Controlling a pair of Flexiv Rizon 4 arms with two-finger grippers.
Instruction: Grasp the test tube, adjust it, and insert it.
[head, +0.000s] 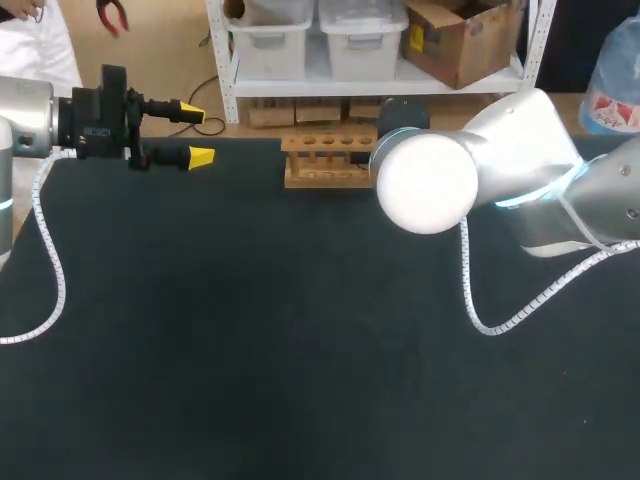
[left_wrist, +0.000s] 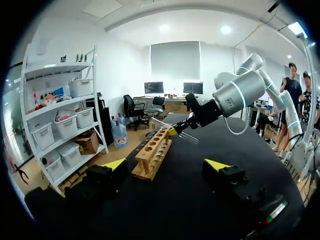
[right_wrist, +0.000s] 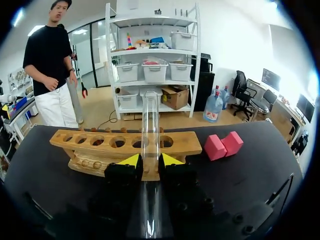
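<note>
A black table fills the scene; the right arm comes in over its far side, and the left arm hangs at the far left corner; a wooden rack with a row of holes stands near the far edge; the right gripper is clamped on a clear test tube, held tilted above the rack; the left gripper is spread apart and empty; pink blocks lie beside the rack.
</note>
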